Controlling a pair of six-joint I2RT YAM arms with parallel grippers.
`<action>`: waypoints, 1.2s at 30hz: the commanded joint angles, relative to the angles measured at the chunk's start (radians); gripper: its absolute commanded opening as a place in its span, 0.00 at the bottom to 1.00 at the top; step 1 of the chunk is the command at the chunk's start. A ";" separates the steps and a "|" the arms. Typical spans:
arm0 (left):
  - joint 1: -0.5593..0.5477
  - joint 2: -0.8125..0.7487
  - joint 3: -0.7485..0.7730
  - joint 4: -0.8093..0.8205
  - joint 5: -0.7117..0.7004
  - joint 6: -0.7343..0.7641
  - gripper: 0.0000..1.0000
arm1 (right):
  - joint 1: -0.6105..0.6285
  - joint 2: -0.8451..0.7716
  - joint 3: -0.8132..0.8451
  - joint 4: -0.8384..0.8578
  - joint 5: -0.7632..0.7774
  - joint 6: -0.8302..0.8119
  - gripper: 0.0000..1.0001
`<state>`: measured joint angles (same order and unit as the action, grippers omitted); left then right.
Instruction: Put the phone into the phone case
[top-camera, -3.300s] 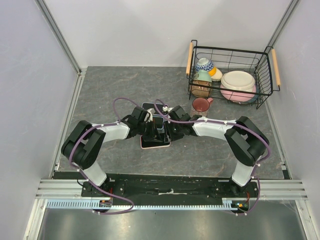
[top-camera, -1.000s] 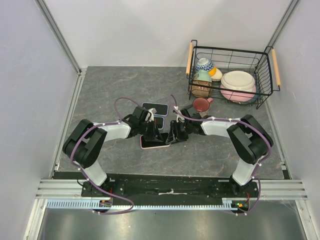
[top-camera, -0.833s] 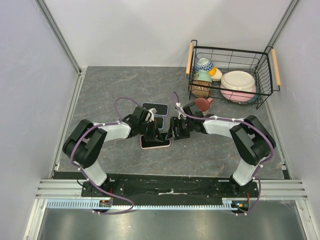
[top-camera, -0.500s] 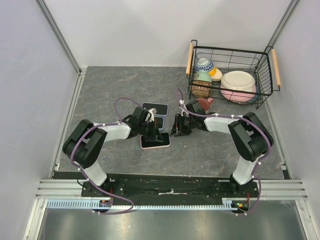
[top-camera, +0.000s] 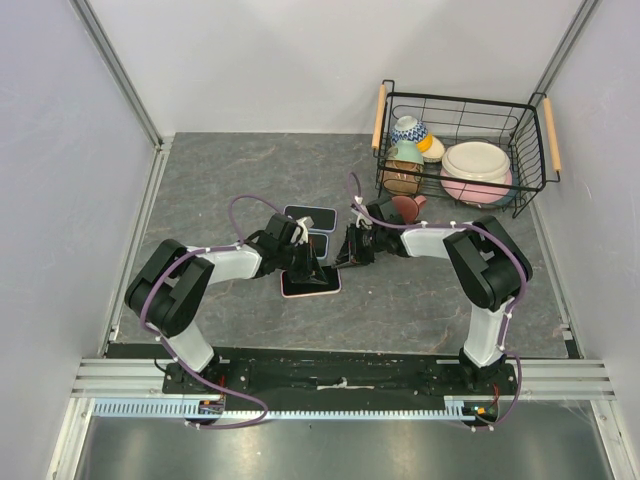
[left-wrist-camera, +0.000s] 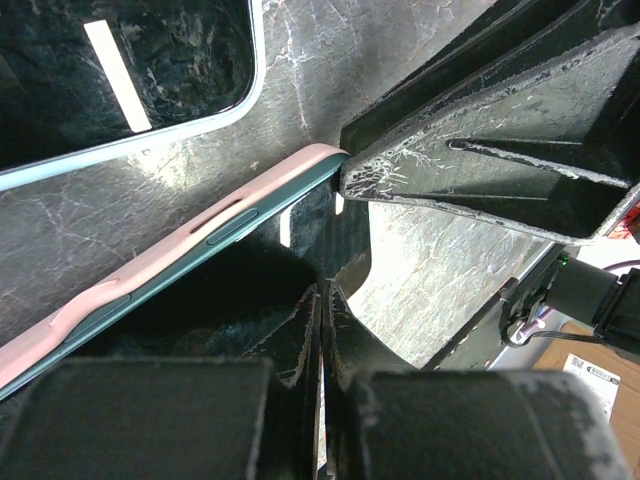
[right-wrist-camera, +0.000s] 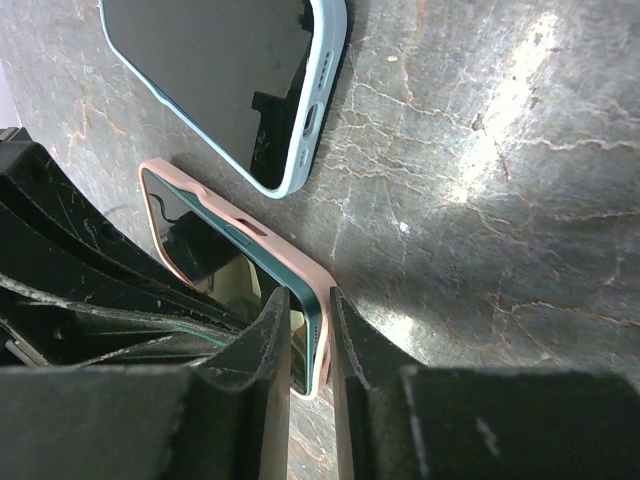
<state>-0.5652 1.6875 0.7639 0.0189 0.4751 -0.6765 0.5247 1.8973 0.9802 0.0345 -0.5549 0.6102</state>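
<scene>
Seating step. Left end effector (left-wrist-camera: 322, 330) closed, empty, tips pressing phone (left-wrist-camera: 200, 300), which lay directly beneath in pink phone case (left-wrist-camera: 270, 183). Right end effector (right-wrist-camera: 310, 340) nearly closed, pinching case rim between fingers. Next, likely: press corner home.

Robot test cell, lab-type setting. The work area is enclosed on three sides by plain pale panels (top-camera: 60, 180) and framed with aluminium rails (top-camera: 110, 378). A left arm (top-camera: 225, 262) and a right arm (top-camera: 440, 245) are bolted to a black base plate (top-camera: 340, 365) at the near edge. Purple cables (top-camera: 245, 203) are run along them, exposed. A grey stone-patterned surface (top-camera: 230, 170) is noted. Household crockery (top-camera: 475, 160) is stacked in a black wire basket (top-camera: 460, 99) at the far right.
</scene>
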 joint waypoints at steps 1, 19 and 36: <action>-0.005 0.058 -0.015 -0.141 -0.182 0.063 0.02 | 0.003 0.065 0.020 -0.100 0.159 -0.053 0.22; -0.007 0.221 0.201 -0.381 -0.460 0.037 0.02 | 0.051 0.089 0.006 -0.278 0.438 -0.141 0.17; -0.055 0.345 0.308 -0.510 -0.604 0.041 0.02 | 0.164 0.177 0.089 -0.396 0.622 -0.153 0.17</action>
<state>-0.6270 1.8645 1.1305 -0.3874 0.2569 -0.6914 0.6453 1.9060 1.1351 -0.2134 -0.2508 0.5266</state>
